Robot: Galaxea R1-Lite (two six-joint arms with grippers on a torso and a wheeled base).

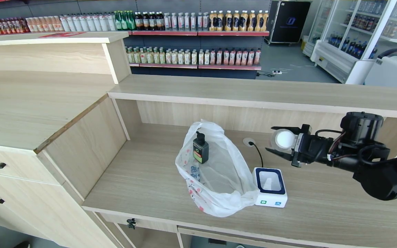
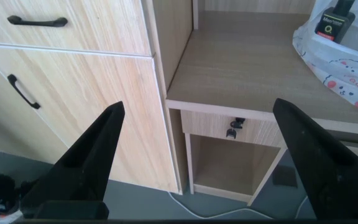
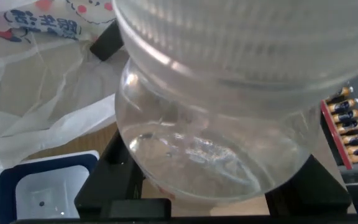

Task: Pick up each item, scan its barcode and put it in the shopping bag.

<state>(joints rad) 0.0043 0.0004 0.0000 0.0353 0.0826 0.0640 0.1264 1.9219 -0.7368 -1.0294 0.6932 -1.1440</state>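
Left gripper [image 2: 199, 104] hangs spread wide, low beside the cabinet [image 2: 73, 74]. On the counter [image 1: 143, 179], a pump bottle [image 1: 201, 148] stands inside the shopping bag [image 1: 219, 193], with the scanner [image 1: 270, 186] beside the bag. Right gripper [image 1: 273, 139] clamps a clear jar [image 1: 284, 138] above the counter.

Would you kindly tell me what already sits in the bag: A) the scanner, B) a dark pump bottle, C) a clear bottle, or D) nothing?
B: the pump bottle stands in the bag, while the right gripper holds the clear bottle outside it.
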